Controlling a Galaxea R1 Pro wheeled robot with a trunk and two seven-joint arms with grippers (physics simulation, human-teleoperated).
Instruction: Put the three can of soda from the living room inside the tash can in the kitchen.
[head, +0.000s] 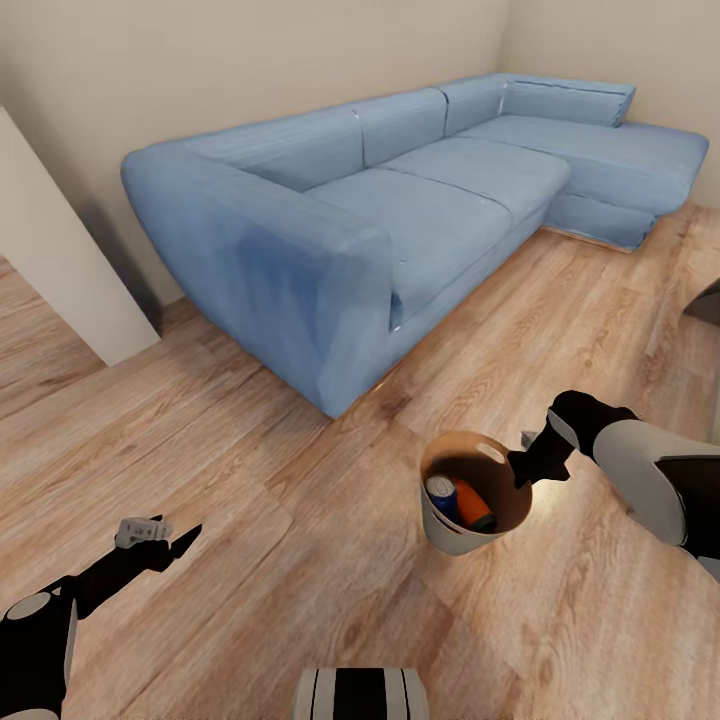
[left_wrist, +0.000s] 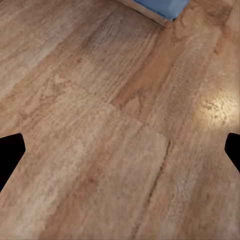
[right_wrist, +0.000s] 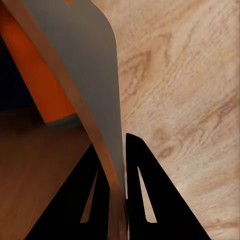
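Head view: blue L-shaped sofa (head: 420, 200) against the beige walls, pale wood floor (head: 250, 480) in front. Trash can (head: 470, 495) held off the floor ahead of the sofa, right gripper (head: 527, 467) clamped on its rim. Inside the bin: an orange can (head: 473, 505) and a dark blue can (head: 443, 497) leaning side by side; third can not made out. Left gripper (head: 160, 535) low over bare floor, holding nothing.

Left wrist view: black fingertips (left_wrist: 11, 152) at opposite edges of the frame, spread wide, floor planks and a blue sofa corner (left_wrist: 162, 6) beyond.

Right wrist view: two black fingers (right_wrist: 145, 195) pinched on the bin wall (right_wrist: 92, 85), one inside, one outside. Orange can (right_wrist: 40, 85) visible within, resting near the brown bottom.
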